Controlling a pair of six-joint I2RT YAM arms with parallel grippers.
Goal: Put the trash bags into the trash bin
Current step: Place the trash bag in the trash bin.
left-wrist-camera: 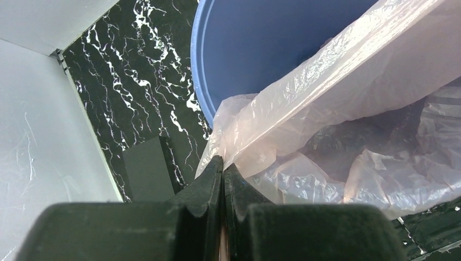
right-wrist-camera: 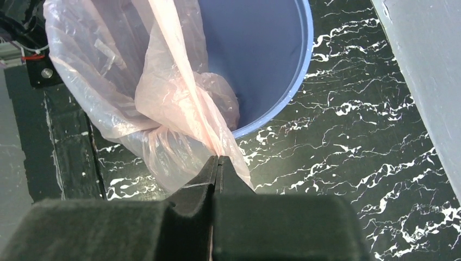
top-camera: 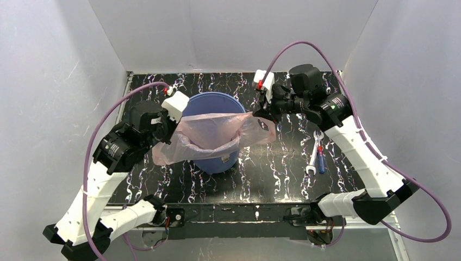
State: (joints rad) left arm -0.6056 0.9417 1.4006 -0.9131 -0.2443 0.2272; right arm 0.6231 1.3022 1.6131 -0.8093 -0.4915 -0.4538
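The left tool (left-wrist-camera: 223, 163) and right tool (right-wrist-camera: 217, 160) are clamping opposite edges of the pink trash bag (top-camera: 215, 133), stretching it over the blue bin (top-camera: 213, 96) near the counter's (top-camera: 272, 163) far edge. Lowering both evenly should avoid tearing.

Bright, even light from above, faint shadows on the table (top-camera: 272, 163), wrist views soft up close.

Translucent, crinkled pale-pink trash bag (top-camera: 213, 132) stretched across the mouth of the upright round blue trash bin (top-camera: 215, 104), ends overhanging the rim on both sides.
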